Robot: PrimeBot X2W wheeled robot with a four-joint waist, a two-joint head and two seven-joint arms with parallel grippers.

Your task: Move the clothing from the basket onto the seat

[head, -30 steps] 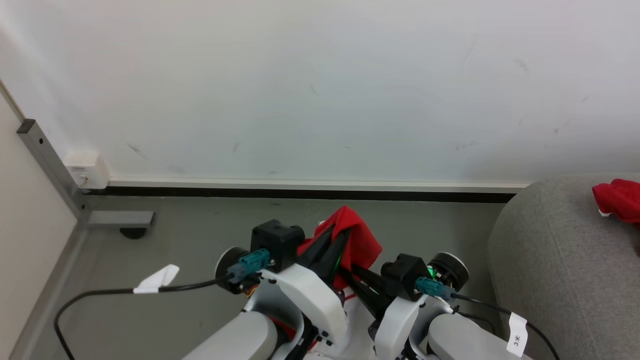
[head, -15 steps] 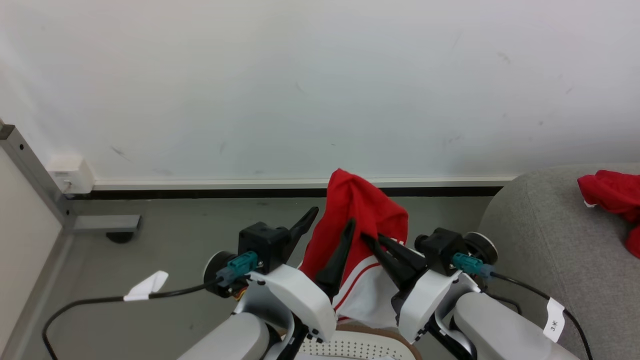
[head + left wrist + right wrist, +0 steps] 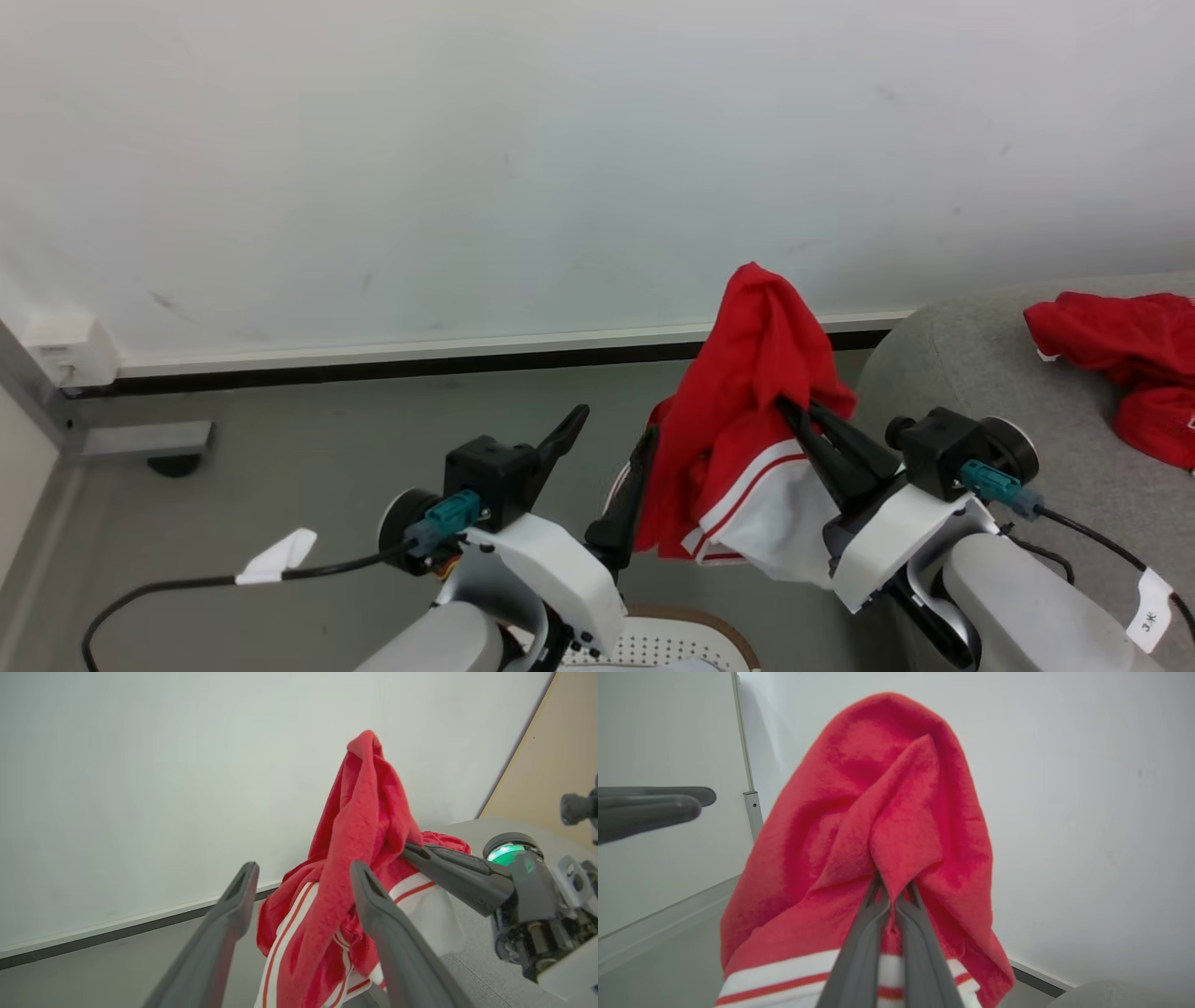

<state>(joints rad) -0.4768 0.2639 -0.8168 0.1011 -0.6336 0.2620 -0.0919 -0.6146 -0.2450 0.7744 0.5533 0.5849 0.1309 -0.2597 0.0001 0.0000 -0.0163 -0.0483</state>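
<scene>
While pinched in the nearly closed jaws of the right gripper point(image 3: 792, 407), the clothing point(image 3: 747, 392) hangs in the air, lifted clear of the basket point(image 3: 714, 623), beside the left edge of the seat point(image 3: 962, 373). Left gripper point(image 3: 616, 422): jaws wide, holding nothing, just left of the fabric. Second red garment point(image 3: 1111, 327): lying on the seat, far right.
</scene>
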